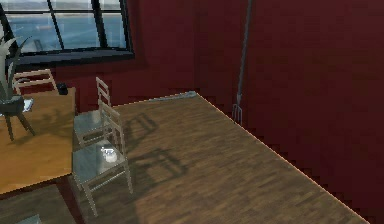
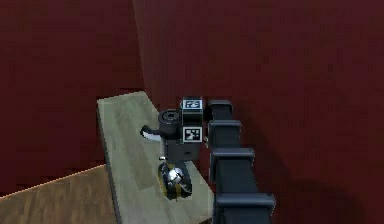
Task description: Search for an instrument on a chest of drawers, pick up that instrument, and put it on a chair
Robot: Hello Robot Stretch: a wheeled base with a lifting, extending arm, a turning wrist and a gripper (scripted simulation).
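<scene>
Several chairs (image 1: 92, 122) stand in the forward view, drawn up along the right edge of a wooden table (image 1: 35, 150) at the view's left. Their seats are turned toward it, as for a meal. The nearest chair (image 1: 100, 168) has a small pale thing (image 1: 108, 152) at the back edge of its seat; what it is cannot be made out. A window (image 1: 70, 25) sits in the dark red wall behind the table, and a long-handled pitchfork leans against the wall near the room's corner. This view supplies the place where the task is to end: a chair seat, with bare wood floor (image 1: 220, 160) leading to it.

The arm side view supplies the place where the pick-up is worked. The arm (image 2: 235, 170) reaches out from the bottom edge toward a pale wooden top (image 2: 125, 130), which I take for the chest of drawers, set against the red wall. The gripper (image 2: 160, 133) shows against the top's right edge, likely brought there to get at what lies by it. A small rounded shiny thing (image 2: 175, 178), probably the instrument, is at that same right edge, toward the near corner and just beside the gripper. Because the top lies behind it, I cannot tell whether the gripper grasps it or carries nothing, nor whether the two touch.
</scene>
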